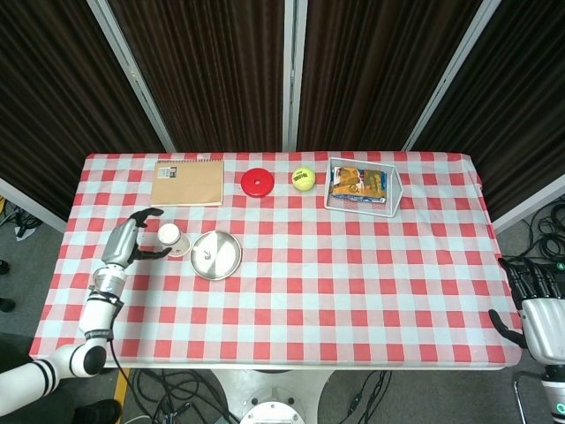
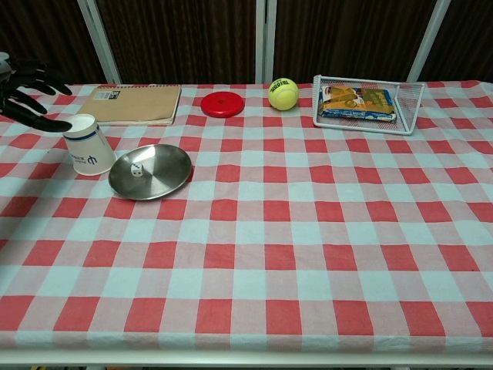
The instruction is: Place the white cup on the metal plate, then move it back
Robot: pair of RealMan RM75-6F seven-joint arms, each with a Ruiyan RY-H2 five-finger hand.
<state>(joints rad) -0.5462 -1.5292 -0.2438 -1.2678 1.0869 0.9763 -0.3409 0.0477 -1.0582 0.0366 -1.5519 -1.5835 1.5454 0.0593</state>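
The white cup [image 1: 169, 237] [image 2: 87, 145] stands upside down on the checked tablecloth, just left of the metal plate [image 1: 216, 254] [image 2: 150, 170]. The plate holds a small white die [image 2: 136, 170]. My left hand [image 1: 126, 241] [image 2: 25, 91] hovers open to the left of the cup, fingers spread and apart from it. My right hand [image 1: 540, 300] hangs off the table's right front corner with fingers extended, holding nothing; the chest view does not show it.
Along the far edge lie a brown notebook [image 1: 187, 183], a red disc [image 1: 258, 183], a yellow tennis ball [image 1: 304, 179] and a wire basket [image 1: 364, 185] with packets. The checked tablecloth [image 1: 353, 283] covers the table.
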